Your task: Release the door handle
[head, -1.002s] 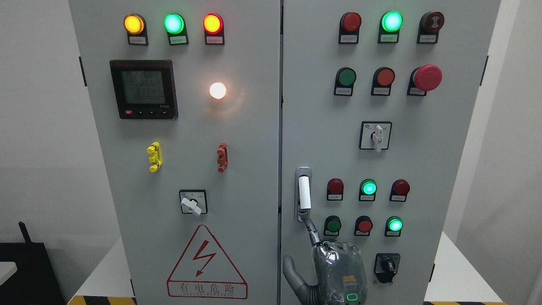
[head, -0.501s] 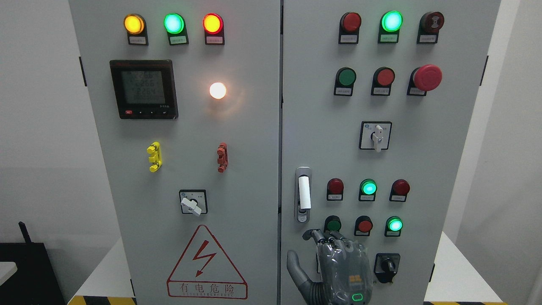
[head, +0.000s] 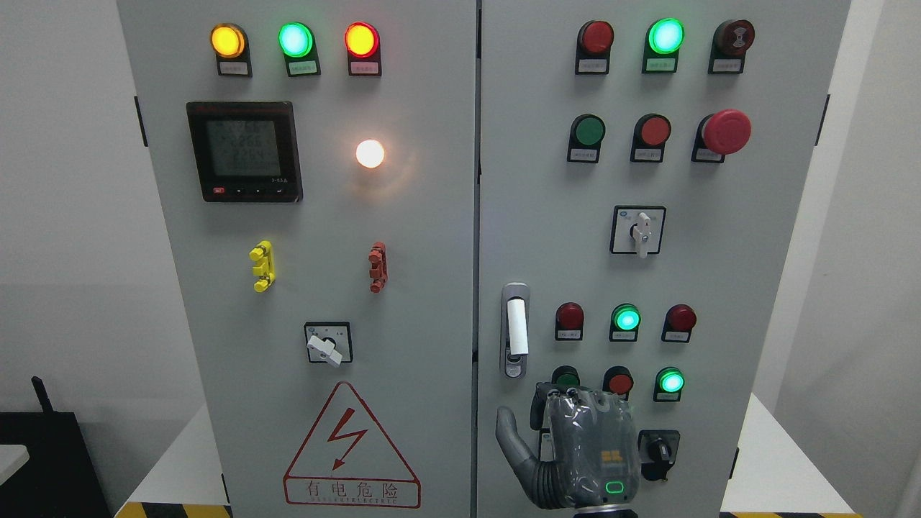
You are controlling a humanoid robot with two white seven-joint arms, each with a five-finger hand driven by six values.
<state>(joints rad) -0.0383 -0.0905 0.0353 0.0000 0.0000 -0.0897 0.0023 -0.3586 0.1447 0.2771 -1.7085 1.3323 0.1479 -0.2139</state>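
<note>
The door handle (head: 514, 331) stands out from its recess at the lower end, free; my right hand (head: 575, 450) hangs just below with fingers curled on nothing, so it cannot catch it.

Single head view, close, level, facing cabinet doors (head: 403, 288) head-on; cabinet fills frame.

We're looking at an industrial or electrical test room. A grey two-door cabinet (head: 403, 288) fills the view, crowded with lit pilot lamps (head: 296, 39), push buttons (head: 589, 131), a red emergency stop (head: 727, 132), a digital meter (head: 244, 151), selector switches (head: 638, 231) and a high-voltage warning triangle (head: 351, 447). Hazard striping (head: 173, 510) marks the floor, and the walls (head: 72, 216) are plain white.
</note>
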